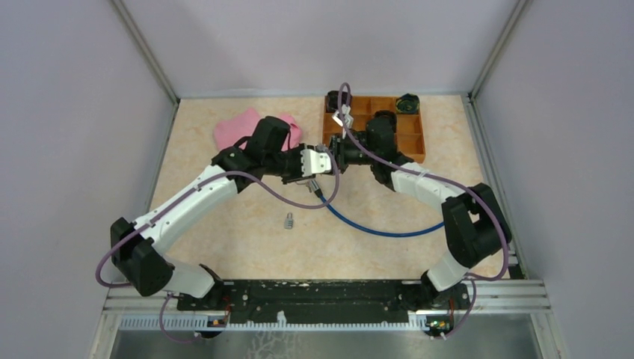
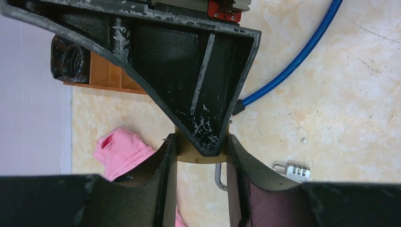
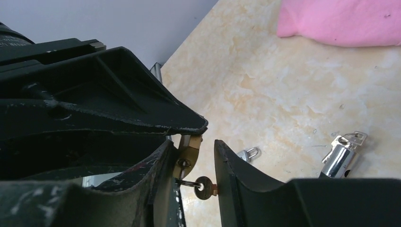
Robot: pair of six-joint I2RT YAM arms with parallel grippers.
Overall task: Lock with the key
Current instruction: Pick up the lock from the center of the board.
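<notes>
Clamps brass padlock (image 3: 189, 153) in left gripper (image 2: 199, 142); brackets its key (image 3: 204, 187) with right gripper (image 3: 193, 144), jaws parted, not pinching.

Brass padlock (image 3: 188, 153), key (image 3: 204, 187) just below — between right claw (image 3: 193, 144) fingers.

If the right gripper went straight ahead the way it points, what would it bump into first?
Probably the brass padlock, pinched in the left gripper, directly ahead of the right gripper. Depth is unclear, but they look almost touching.
</notes>
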